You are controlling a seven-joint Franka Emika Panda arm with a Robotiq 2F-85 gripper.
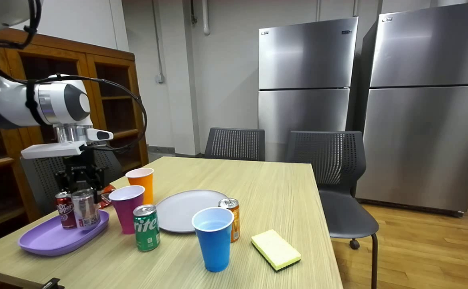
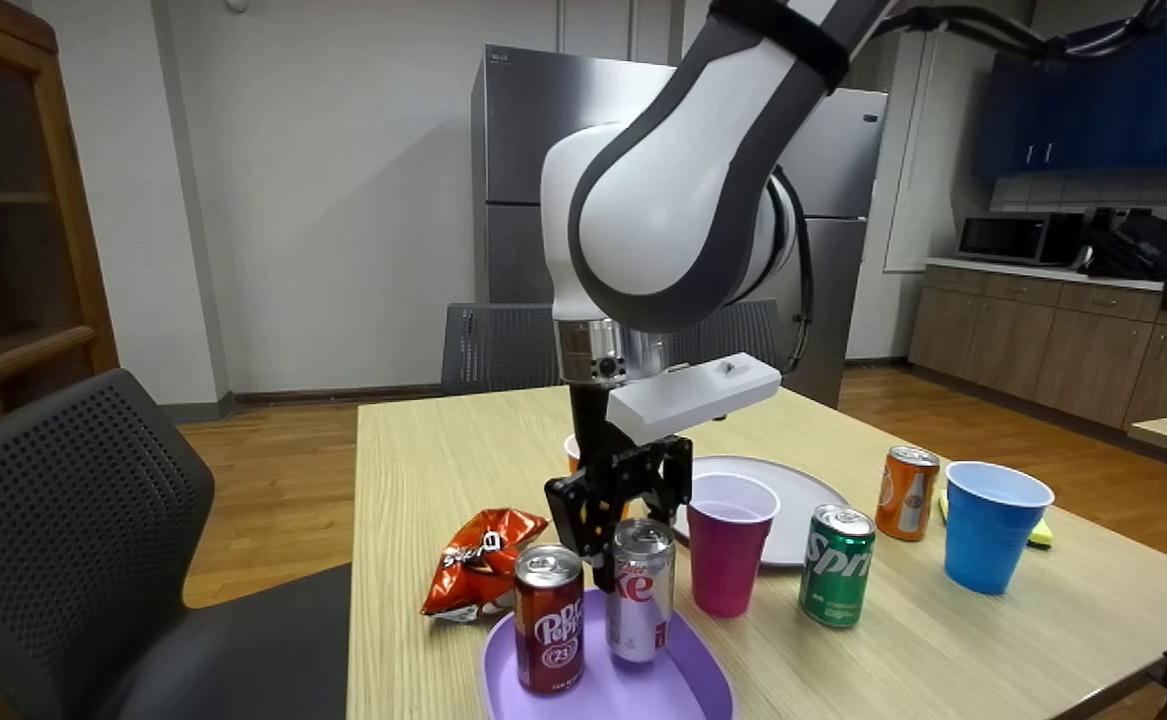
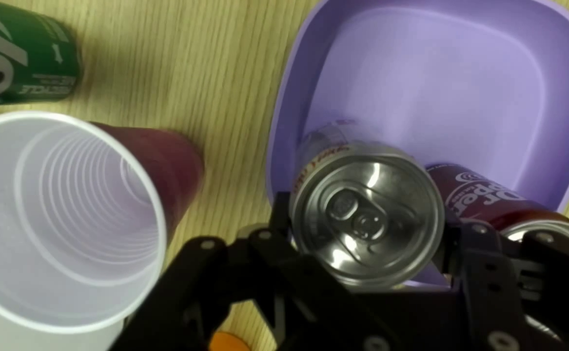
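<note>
Diet Coke can [image 2: 642, 598] beside Dr Pepper [image 2: 549, 622] in purple tray [image 3: 440, 73]

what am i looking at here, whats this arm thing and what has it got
It's a white robot arm; its black gripper, a sort of mechanical hand, is closed around a silver Diet Coke can, over or on a purple tray; I can't tell which. Two pictures come from cameras outside the robot; the close one looks down from its wrist. A Dr Pepper can stands in the tray. Elsewhere on the table are a Sprite can, an orange can, a blue cup, a magenta cup, an orange cup, a grey plate, a red packet and a yellow sponge.
</note>
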